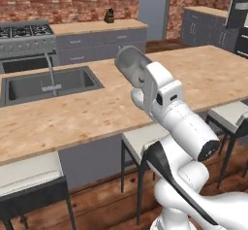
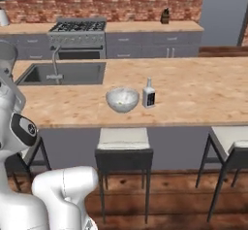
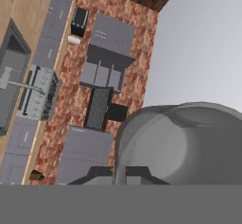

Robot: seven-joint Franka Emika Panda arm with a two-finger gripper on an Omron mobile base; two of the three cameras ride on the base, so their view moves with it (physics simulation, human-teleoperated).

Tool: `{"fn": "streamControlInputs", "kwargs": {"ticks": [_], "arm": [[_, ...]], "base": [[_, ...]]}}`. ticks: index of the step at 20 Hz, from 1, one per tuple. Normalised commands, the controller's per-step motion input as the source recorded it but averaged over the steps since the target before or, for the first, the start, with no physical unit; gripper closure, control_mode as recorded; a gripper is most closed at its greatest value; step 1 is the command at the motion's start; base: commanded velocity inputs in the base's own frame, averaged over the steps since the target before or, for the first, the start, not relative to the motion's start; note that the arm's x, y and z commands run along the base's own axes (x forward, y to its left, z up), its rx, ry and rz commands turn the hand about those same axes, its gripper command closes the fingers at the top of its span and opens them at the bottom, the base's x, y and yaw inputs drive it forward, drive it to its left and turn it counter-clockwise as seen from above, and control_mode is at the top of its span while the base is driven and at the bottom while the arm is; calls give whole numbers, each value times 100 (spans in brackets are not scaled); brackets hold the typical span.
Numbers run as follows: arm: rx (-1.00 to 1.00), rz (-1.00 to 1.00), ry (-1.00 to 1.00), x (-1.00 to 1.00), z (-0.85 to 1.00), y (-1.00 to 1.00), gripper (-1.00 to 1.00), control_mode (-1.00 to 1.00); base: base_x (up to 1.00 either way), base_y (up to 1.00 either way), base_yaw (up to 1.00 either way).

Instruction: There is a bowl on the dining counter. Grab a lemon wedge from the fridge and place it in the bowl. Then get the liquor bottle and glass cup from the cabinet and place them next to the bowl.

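My gripper (image 3: 120,176) is shut on the rim of the clear glass cup (image 3: 182,140), which looms large and sideways in the hand view. In the left base view the glass cup (image 1: 130,62) is held tilted above the dining counter (image 1: 72,112), just ahead of the white hand. The pale bowl (image 2: 122,99) sits near the counter's front edge. Right beside it, on its right, stands the liquor bottle (image 2: 148,93), upright with a dark label. Whether a lemon wedge lies in the bowl is too small to tell.
A sink (image 2: 65,73) with a faucet is set into the counter left of the bowl. Stools (image 2: 123,146) stand along the counter's near side. A stove (image 2: 77,27) and grey cabinets (image 2: 145,44) line the brick back wall.
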Motion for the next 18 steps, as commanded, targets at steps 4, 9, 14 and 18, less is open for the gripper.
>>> {"fn": "streamControlInputs", "kwargs": {"ticks": [4,9,14,18], "arm": [[0,0,0,0,0,0,100,100],[0,0,0,0,0,0,100,100],[0,0,0,0,0,0,100,100],[0,0,0,0,0,0,100,100]], "base": [[75,-15,14],[57,14,-3],[70,1,0],[85,1,0]]}}
